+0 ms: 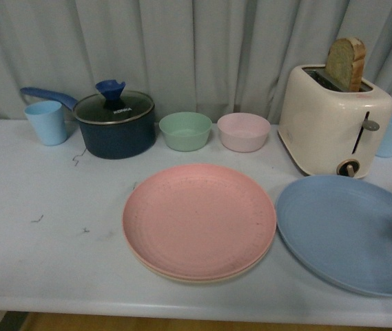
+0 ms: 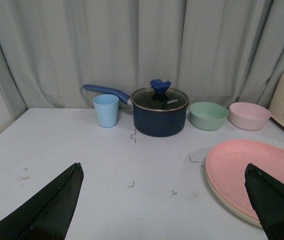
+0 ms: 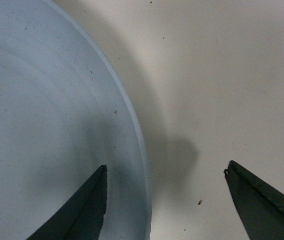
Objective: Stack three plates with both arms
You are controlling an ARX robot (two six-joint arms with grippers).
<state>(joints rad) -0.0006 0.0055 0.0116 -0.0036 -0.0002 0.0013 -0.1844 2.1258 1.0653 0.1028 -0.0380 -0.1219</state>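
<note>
Matte round pink plate (image 1: pixel 199 217) tops round beige plate (image 1: pixel 182 277) on white desk (image 1: pixel 51 227); round blue plate (image 1: pixel 344 234) at 3 o'clock, rim inside released right end effector (image 3: pixel 165 170); left end effector (image 2: pixel 164 166) released too

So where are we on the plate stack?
Done: pink plate sits on the beige plate. In hand: right pincer is open astride the rim of the blue plate, with no grip yet. Left: move blue onto the pair. Left pincer is open and empty.

Pink plate (image 1: pixel 199 219) atop beige plate (image 1: pixel 199 279); blue plate (image 1: pixel 344 234) beside.
</note>
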